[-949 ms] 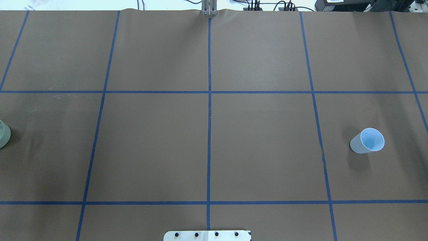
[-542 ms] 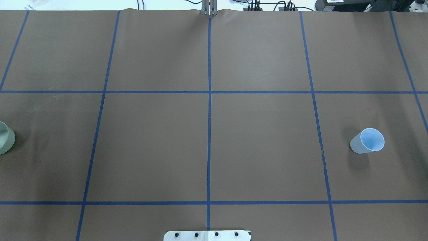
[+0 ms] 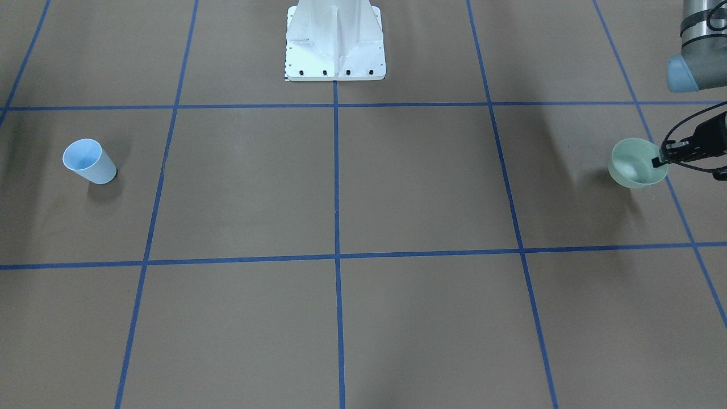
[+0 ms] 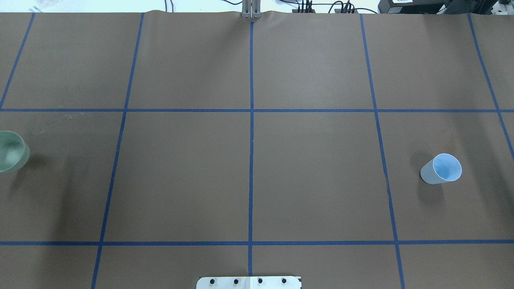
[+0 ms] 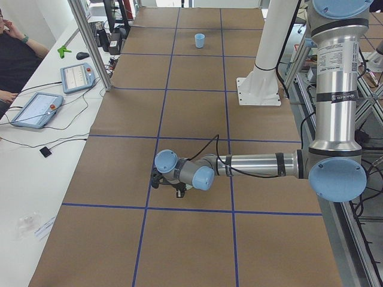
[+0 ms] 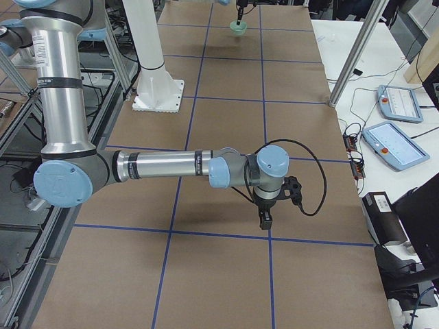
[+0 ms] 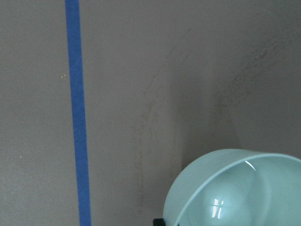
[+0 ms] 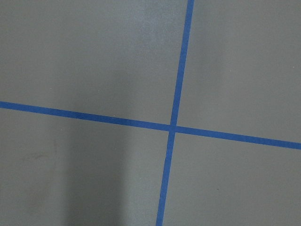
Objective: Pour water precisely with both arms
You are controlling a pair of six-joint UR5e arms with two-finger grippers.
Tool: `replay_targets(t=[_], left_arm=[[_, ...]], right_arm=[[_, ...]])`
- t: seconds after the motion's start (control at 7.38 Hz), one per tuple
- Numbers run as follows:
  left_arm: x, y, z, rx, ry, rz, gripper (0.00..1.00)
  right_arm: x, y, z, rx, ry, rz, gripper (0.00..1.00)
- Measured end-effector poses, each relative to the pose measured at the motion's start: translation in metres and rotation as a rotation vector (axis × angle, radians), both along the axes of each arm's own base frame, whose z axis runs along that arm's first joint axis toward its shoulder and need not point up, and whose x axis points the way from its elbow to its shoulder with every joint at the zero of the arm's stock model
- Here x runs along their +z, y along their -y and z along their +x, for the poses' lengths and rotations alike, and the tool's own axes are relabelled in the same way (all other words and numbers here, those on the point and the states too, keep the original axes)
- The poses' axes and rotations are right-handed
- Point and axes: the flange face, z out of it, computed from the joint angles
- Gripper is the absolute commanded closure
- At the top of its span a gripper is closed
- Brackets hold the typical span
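A faint glint, but no water that I can see, lies in the pale green round bowl [image 3: 627,167] that the left pincer [image 3: 659,161] pinches by the rim, probably level, well to the robot's left of the white bolted pedestal [image 3: 335,42]; whether the right pincer [image 6: 264,223] is spread I cannot tell.

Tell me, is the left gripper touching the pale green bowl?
Touching. In the front-facing view the left gripper has its black fingertips clamped on the rim of the pale green bowl, with no gap.
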Motion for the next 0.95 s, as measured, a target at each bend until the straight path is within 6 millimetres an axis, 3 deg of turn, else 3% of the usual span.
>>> replay_targets(t=[0.27, 0.54, 0.68, 0.95], left_arm=[[-0.083, 0.023, -0.003, -0.046, -0.008, -0.062, 1.0], [-0.174, 0.047, 0.009, -0.159, -0.026, -0.16, 1.0], [-0.221, 0.052, 0.029, -0.206, -0.045, -0.212, 1.0], [-0.309, 0.051, 0.11, -0.23, -0.061, -0.306, 1.0]], right_arm=[[0.0, 0.001, 0.0, 0.001, -0.001, -0.001, 0.0], [0.001, 0.001, 0.0, 0.001, -0.001, -0.002, 0.0], [0.001, 0.0, 0.0, 0.001, -0.001, -0.003, 0.0], [0.002, 0.0, 0.0, 0.0, 0.0, -0.005, 0.0]])
